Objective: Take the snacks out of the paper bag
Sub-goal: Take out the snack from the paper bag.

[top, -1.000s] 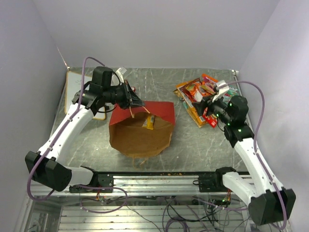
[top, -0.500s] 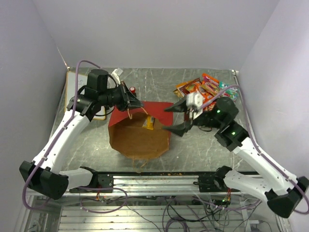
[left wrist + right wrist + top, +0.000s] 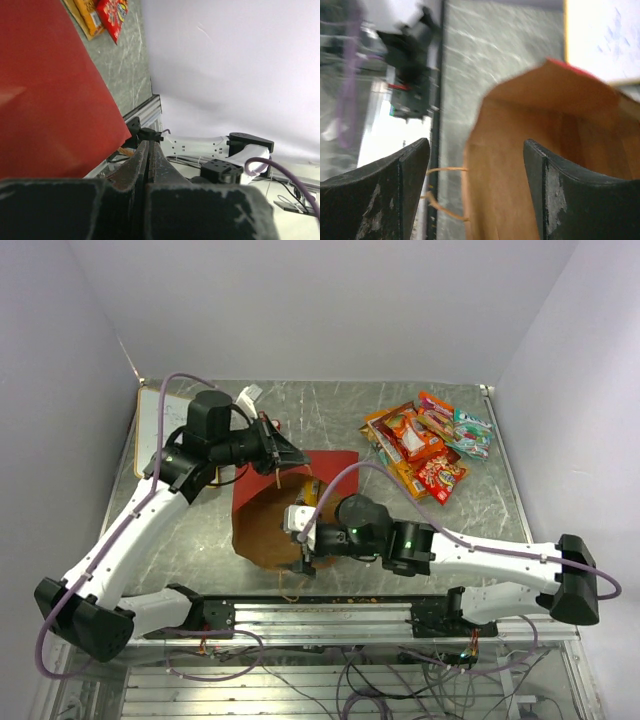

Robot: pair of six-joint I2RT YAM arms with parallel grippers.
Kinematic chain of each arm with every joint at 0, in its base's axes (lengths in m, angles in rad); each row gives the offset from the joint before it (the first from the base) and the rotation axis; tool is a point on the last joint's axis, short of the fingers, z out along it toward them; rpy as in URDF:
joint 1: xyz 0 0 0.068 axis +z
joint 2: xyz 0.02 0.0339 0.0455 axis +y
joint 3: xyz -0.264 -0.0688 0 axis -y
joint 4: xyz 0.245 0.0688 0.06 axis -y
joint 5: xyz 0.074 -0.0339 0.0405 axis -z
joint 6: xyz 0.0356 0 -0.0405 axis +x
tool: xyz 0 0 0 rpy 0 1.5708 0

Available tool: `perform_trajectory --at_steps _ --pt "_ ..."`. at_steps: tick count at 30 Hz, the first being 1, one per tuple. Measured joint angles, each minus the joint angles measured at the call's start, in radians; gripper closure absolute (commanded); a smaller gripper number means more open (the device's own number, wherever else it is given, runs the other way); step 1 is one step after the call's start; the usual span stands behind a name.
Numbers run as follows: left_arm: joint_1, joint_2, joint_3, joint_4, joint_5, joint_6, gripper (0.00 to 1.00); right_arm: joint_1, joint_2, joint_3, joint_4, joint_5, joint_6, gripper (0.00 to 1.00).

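The paper bag [image 3: 335,466], red outside and brown inside, lies on the table with its mouth toward me. My left gripper [image 3: 287,456] is shut on a thin handle at the bag's far rim and holds that rim up; the left wrist view shows the red side [image 3: 50,90] beside the closed jaws [image 3: 148,150]. My right gripper [image 3: 300,540] is open and empty at the near rim; in the right wrist view [image 3: 475,145] the brown rim [image 3: 545,125] and a handle loop [image 3: 445,172] lie between its fingers. One yellow packet [image 3: 310,490] shows inside the bag. Several snacks [image 3: 425,445] are piled at the back right.
A white board [image 3: 160,425] lies at the back left and also shows in the right wrist view [image 3: 605,35]. An aluminium rail [image 3: 350,608] runs along the near table edge. Walls close in the left, back and right sides.
My right arm has swung left from the snack pile to the bag's near rim, with its gripper open. My left gripper has stayed shut on the handle, and the bag's mouth has shifted slightly.
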Motion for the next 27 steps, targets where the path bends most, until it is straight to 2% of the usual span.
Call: perform_trajectory --at_steps 5,10,14,17,22,27 --pt "-0.098 0.045 0.033 0.022 -0.034 -0.02 0.93 0.018 0.027 -0.098 -0.014 0.357 0.045 0.18" --pt "-0.17 0.077 0.065 0.026 -0.061 -0.026 0.93 0.013 -0.073 -0.294 -0.029 0.626 0.136 0.18" --pt "-0.179 0.085 0.085 0.029 -0.071 -0.026 0.93 0.013 -0.178 -0.386 -0.019 0.722 0.192 0.18" --pt "-0.179 0.097 0.106 0.027 -0.08 -0.021 0.93 0.013 -0.186 -0.418 0.046 0.743 0.204 0.18" --pt "-0.18 0.104 0.126 -0.003 -0.093 0.006 0.93 0.013 -0.082 -0.455 0.247 0.756 0.17 0.18" --pt "-0.18 0.104 0.127 -0.014 -0.099 0.009 0.93 0.007 0.094 -0.469 0.514 0.79 0.152 0.14"
